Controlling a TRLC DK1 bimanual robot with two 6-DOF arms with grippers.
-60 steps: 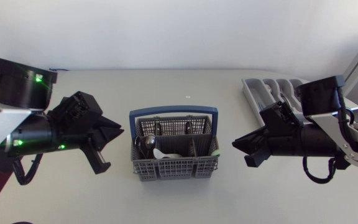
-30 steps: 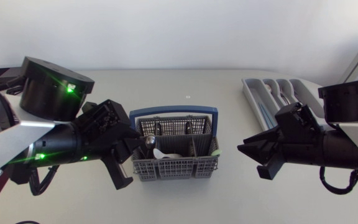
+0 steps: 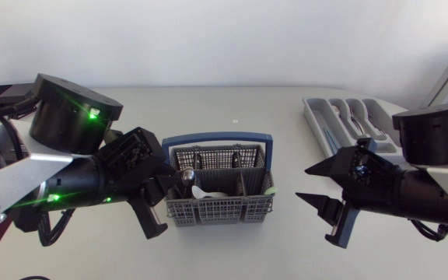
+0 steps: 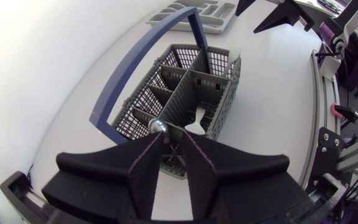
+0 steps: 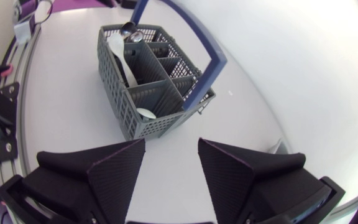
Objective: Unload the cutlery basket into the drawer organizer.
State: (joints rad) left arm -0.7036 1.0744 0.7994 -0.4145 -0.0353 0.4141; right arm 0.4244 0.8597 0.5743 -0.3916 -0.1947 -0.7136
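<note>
On the bench (image 3: 232, 253): 1 basket, 1 organizer, 4 utensils countable, 2 end effectors.
1 cutlery basket (image 3: 218, 208) with 1 blue handle (image 3: 216, 138) holds 1 white spoon (image 3: 206, 191), 1 second white utensil (image 3: 270, 189) and 2 round-ended metal utensils (image 3: 187, 177). 1 grey drawer organizer (image 3: 317, 117) holds cutlery too small to count. The left end effector (image 4: 171, 134) and right end effector (image 5: 171, 144) have 2 fingers each.

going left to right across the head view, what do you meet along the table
left gripper → cutlery basket → right gripper. The drawer organizer lies farther back and spans the same stretch as the right gripper, so its place in the order is unclear.
</note>
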